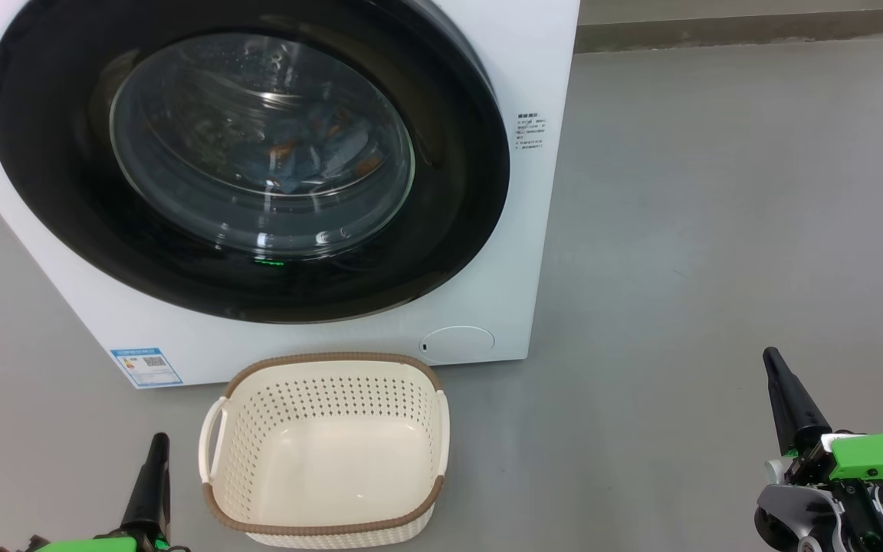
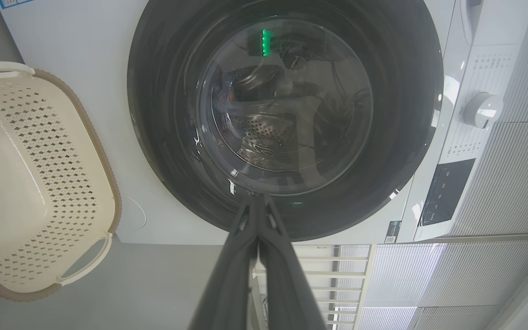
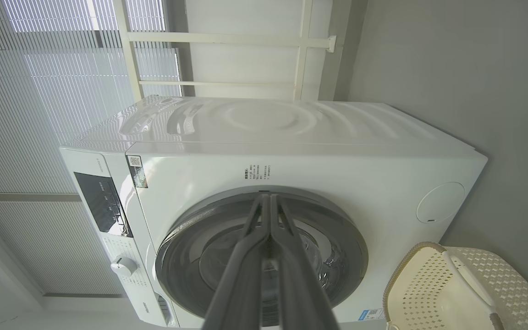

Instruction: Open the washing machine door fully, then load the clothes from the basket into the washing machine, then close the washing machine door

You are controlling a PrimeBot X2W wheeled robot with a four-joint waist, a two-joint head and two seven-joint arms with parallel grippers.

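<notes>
Reading the scene: the washing machine door (image 1: 50, 153) is seen flush against the white front of the washing machine (image 1: 541, 69), so it is judged latched. The clothes (image 1: 319, 146) are made out through the glass bowl, blue with orange flecks, lying low in the drum. The basket (image 1: 334, 359) is seen bare inside, set on the floor just in front of the machine, below the door. Task is judged done or all but done.

Left gripper (image 1: 158, 445) is held low beside the basket's left handle, apart from it, fingers pressed together, nothing carried. Right gripper (image 1: 775, 360) is held well off to the right, likewise pinched closed and empty.

Handling: door is judged rigid and fairly heavy. Its glossy black rim is likely slippery, and the glass is not to be shoved. Hold is best taken at the rim's outer edge, latch side; no handle recess can be made out. Clothes are judged light, limp and easily snagged, so a pinch on a raised fold should be enough.
</notes>
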